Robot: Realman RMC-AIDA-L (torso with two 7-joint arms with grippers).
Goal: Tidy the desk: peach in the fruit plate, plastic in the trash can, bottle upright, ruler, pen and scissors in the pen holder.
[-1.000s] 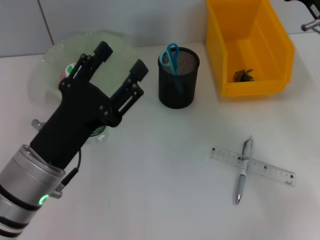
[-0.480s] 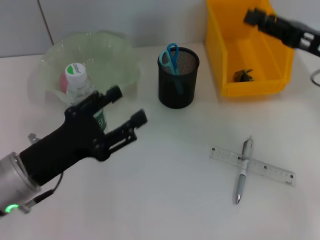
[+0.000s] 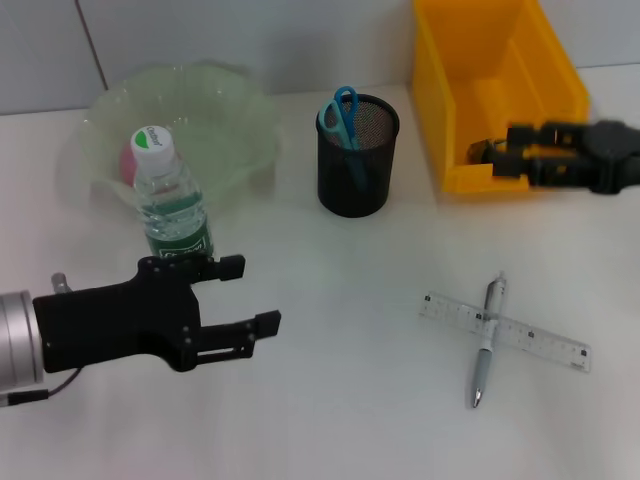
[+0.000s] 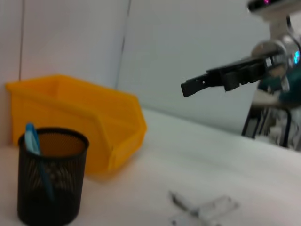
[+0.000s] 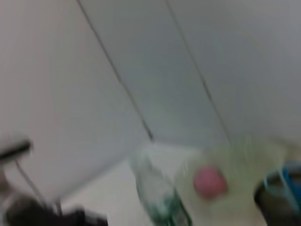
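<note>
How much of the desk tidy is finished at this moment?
Done: bottle upright, peach in fruit plate, scissors in pen holder, dark scrap in yellow bin. In hand: nothing; left end effector open, right end effector by the bin. Left: pen and ruler on the desk.

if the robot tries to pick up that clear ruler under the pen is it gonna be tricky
Probably. The ruler lies flat on the desk, thin and likely slippery, so edges are hard to pinch. The pen lies across it and would likely roll off if the ruler is lifted.

Pen [image 3: 485, 340] lies crossed over ruler [image 3: 505, 332]; bottle [image 3: 170, 205] stands upright.
</note>
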